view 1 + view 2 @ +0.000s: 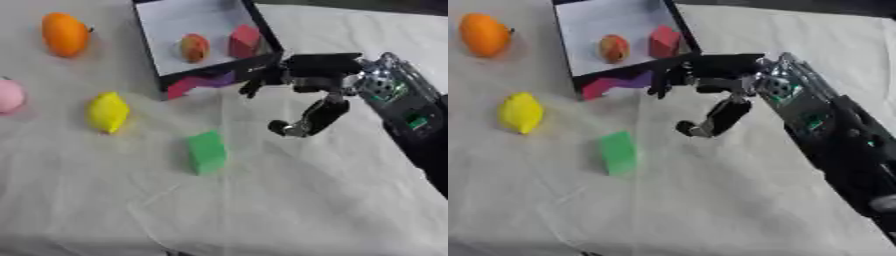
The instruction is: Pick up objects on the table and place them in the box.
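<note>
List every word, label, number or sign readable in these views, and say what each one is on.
None can be read.
The box has a pink and purple pattern on its front wall, with no letters visible.
The right hand carries a green part on its forearm; any marking there is too blurred to read.
The green block, the yellow fruit and the orange fruit bear no text.

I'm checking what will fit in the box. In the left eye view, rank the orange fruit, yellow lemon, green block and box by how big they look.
1. box
2. orange fruit, yellow lemon and green block: too alike to rank, and the block lies nearer the camera.
</note>
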